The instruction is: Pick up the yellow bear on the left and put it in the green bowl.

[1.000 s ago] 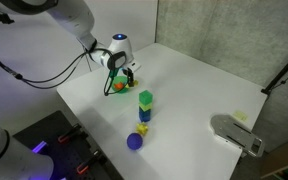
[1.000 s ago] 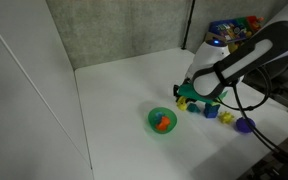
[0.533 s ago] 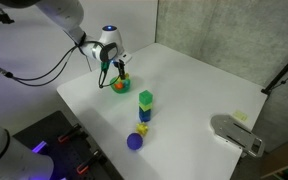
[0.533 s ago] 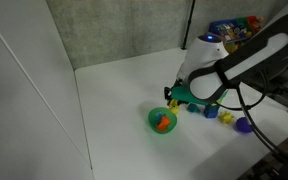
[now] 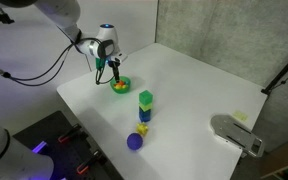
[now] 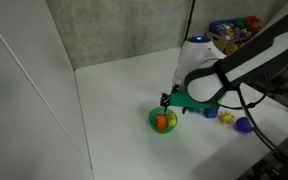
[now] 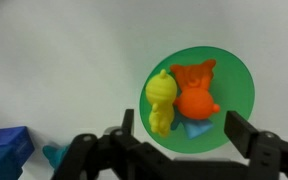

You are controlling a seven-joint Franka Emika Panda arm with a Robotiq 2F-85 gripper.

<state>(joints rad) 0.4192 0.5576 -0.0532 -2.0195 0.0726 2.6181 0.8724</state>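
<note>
In the wrist view the yellow bear [image 7: 162, 100] lies inside the green bowl [image 7: 236, 78], pressed against an orange toy figure [image 7: 192, 95], with a small blue piece under them. My gripper [image 7: 182, 128] hangs open just above the bowl, its fingers apart on either side and holding nothing. In both exterior views the gripper [image 5: 112, 72] [image 6: 170, 100] is right over the green bowl [image 5: 120, 86] [image 6: 163, 121], near the table's left part.
A stack of green, yellow and blue blocks [image 5: 144, 106] stands mid-table, with a blue ball [image 5: 135, 141] near the front edge. A grey device [image 5: 234, 132] lies at the right. In the wrist view, a blue block [image 7: 4, 150] sits at lower left.
The gripper travelled to the bowl while shut on the yellow bear, then opened. The bear now lies in the bowl beside the orange figure.
</note>
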